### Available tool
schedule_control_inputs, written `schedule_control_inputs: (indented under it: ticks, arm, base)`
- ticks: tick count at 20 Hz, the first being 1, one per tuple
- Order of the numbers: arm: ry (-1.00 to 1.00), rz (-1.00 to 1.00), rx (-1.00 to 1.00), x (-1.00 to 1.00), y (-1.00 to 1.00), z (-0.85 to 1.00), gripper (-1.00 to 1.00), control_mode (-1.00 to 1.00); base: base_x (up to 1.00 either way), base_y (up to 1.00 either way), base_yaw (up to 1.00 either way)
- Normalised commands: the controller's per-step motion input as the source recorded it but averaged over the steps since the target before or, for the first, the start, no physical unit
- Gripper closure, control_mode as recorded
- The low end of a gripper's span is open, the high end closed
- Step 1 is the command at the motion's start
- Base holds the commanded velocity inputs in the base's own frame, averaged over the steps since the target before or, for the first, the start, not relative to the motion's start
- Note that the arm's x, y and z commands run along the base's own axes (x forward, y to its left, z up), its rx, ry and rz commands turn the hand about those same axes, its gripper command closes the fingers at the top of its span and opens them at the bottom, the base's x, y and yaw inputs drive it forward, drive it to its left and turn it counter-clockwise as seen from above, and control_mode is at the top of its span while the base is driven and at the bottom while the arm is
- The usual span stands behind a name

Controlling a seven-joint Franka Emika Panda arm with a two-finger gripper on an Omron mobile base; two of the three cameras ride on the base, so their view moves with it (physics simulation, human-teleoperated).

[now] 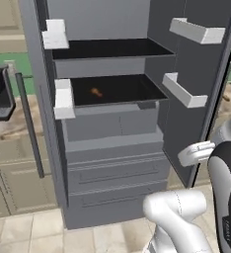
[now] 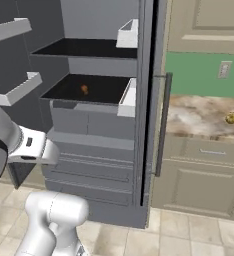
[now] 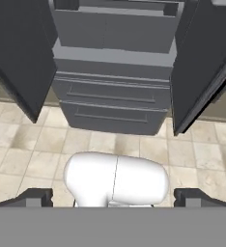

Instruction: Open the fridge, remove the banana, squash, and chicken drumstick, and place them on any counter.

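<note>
Fridge [image 1: 112, 148] has both doors swung wide open, w/ white door bins on each side. Inside there are two dark shelves; the drumstick [image 1: 96, 92] sits on the lower shelf, around the middle, a small orange-brown bit, also visible from the right base cam [image 2: 84, 89]. Top shelf looks bare from here. Below the shelves are a grey crisper box and the two bottom drawers, both closed.

Squash [image 2: 231, 118] is on the desk [image 2: 199, 117] right of the fridge, near its far right end, w/ something dark and thin just beside it at the frame edge, too cut off to say what. The right door's edge and its long handle stand btw the fridge interior and that desk. On the left side there's another stretch of desk w/ a dark appliance on it.

Arm is folded up low in front of the fridge, elbow section up near the right door in the left cam. Gripper [image 3: 113, 200] is spread wide, fingertips far apart at the two bottom corners of the hand cam, holding nothing, aimed at the bottom drawers and tile floor [image 3: 33, 144].
</note>
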Motion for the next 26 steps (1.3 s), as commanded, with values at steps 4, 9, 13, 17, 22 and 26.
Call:
schedule_control_inputs:
  ticks: [4, 9, 13, 17, 22, 26]
  arm:
    - [0.0, 0.0, 0.0, 0.0, 0.0, 0.0, -1.0, 1.0]
    - [0.0, 0.0, 0.0, 0.0, 0.0, 0.0, -1.0, 1.0]
    - [0.0, 0.0, 0.0, 0.0, 0.0, 0.0, -1.0, 1.0]
    - [0.0, 0.0, 0.0, 0.0, 0.0, 0.0, -1.0, 1.0]
    - [0.0, 0.0, 0.0, 0.0, 0.0, 0.0, -1.0, 1.0]
    - [0.0, 0.0, 0.0, 0.0, 0.0, 0.0, -1.0, 1.0]
  base:
    - [0.79, 0.22, 0.0]
    - [0.72, 0.22, 0.0]
    - [0.66, 0.37, 0.0]
    - [0.64, 0.4, 0.0]
    - [0.61, 0.34, 0.0]
    - [0.58, 0.31, 0.0]
